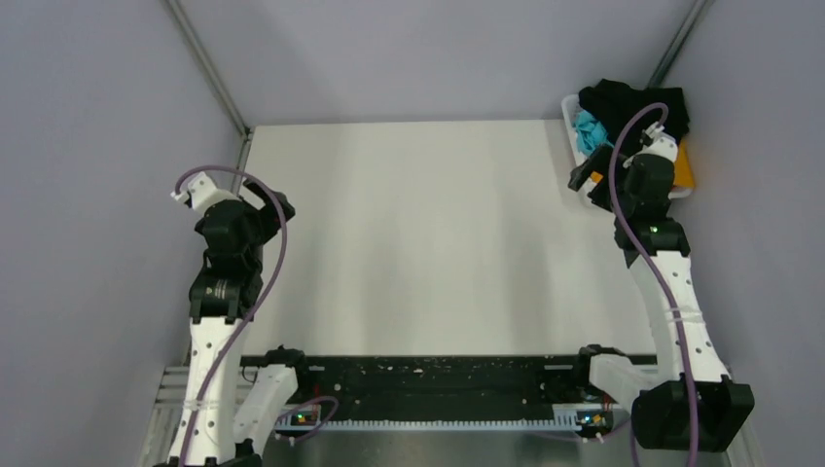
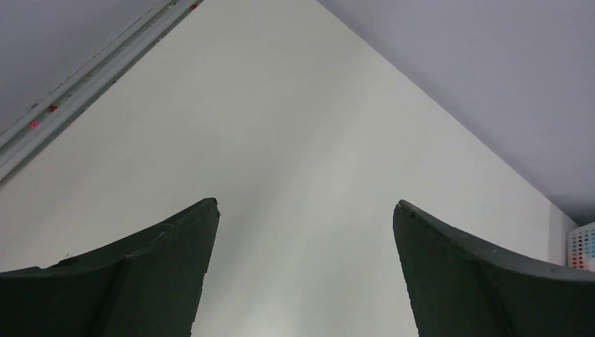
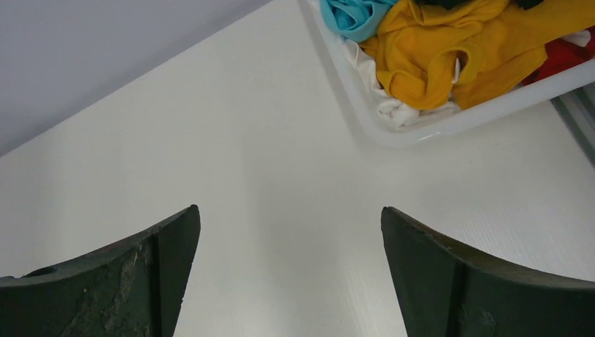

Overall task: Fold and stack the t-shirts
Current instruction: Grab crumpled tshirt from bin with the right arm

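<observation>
1. Spread wide: left hand (image 2: 305,205), nothing between its dark fingers (image 2: 140,267), only bare white desk (image 2: 295,140) below.
2. From above, held over the desk's left side, close to the grey left wall (image 1: 97,146) and a metal rail (image 2: 84,77), well apart from every shirt.
3. Spread just as wide: right hand (image 3: 288,210), gripping nothing, held over bare desk just short of the basket (image 3: 484,112).
4. White plastic basket set in the far right corner of the desk, close against the right wall (image 1: 759,214); lattice side glimpsed at the right edge of the left wrist view.
5. All the shirts piled in that basket, crumpled and unfolded.
6. On top, at the far end: black shirt (image 1: 632,102), heaped high and spilling over the rim (image 3: 533,93).
7. At the side nearer the desk's middle: blue shirt (image 3: 354,14), bunched up, touching the yellow one.
8. Across the near part: yellow shirt (image 3: 456,42), rumpled, lying over a white cloth (image 3: 393,109) pressed into the near corner of the rim.
9. At the right, just inside the rim and partly under the yellow: red cloth (image 3: 565,60).
10. In the top view, right arm (image 1: 671,282) raised in front of the basket, hiding part of it; yellow fabric showing just beside the wrist.
11. Cannot tell from any view how much more cloth lies under the pile.
</observation>
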Controlling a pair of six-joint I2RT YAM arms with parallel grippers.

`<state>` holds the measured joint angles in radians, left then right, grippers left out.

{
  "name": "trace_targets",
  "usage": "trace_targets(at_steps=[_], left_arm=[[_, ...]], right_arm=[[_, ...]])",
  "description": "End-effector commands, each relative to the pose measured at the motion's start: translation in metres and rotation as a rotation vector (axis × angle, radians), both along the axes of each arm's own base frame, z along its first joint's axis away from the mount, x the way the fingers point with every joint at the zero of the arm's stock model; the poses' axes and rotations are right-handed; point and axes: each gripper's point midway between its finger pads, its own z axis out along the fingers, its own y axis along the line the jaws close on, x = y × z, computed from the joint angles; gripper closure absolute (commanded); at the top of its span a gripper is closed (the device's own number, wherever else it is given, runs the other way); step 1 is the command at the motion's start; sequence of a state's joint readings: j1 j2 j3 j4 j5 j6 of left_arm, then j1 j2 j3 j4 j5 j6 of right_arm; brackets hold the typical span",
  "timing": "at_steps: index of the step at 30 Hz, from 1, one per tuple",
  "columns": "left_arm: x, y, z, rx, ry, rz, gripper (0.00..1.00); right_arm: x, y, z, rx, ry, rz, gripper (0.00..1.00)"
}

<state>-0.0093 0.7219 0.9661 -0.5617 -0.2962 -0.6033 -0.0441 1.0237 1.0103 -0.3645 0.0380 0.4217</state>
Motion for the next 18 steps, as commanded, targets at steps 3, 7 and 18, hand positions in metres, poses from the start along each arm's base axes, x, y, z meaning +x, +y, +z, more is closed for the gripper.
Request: trace_targets(at_steps=[3,7,18], left_arm=[[0.034,-0.005,0.015,0.024,-0.065,-0.046,0.01],[0.040,-0.002,0.011,0.044,-0.045,-0.035,0.01],[0.047,0.006,-0.007,0.078,0.033,-0.005,0.01]], right_arm=[[0.012,-0.021,0.014,-0.095,-0.013,-0.077,0.01],[0.038,-0.044,0.030,-0.199,0.002,-0.139,0.01],[0.180,-0.144,0.014,-0.372,0.170,-0.275,0.01]])
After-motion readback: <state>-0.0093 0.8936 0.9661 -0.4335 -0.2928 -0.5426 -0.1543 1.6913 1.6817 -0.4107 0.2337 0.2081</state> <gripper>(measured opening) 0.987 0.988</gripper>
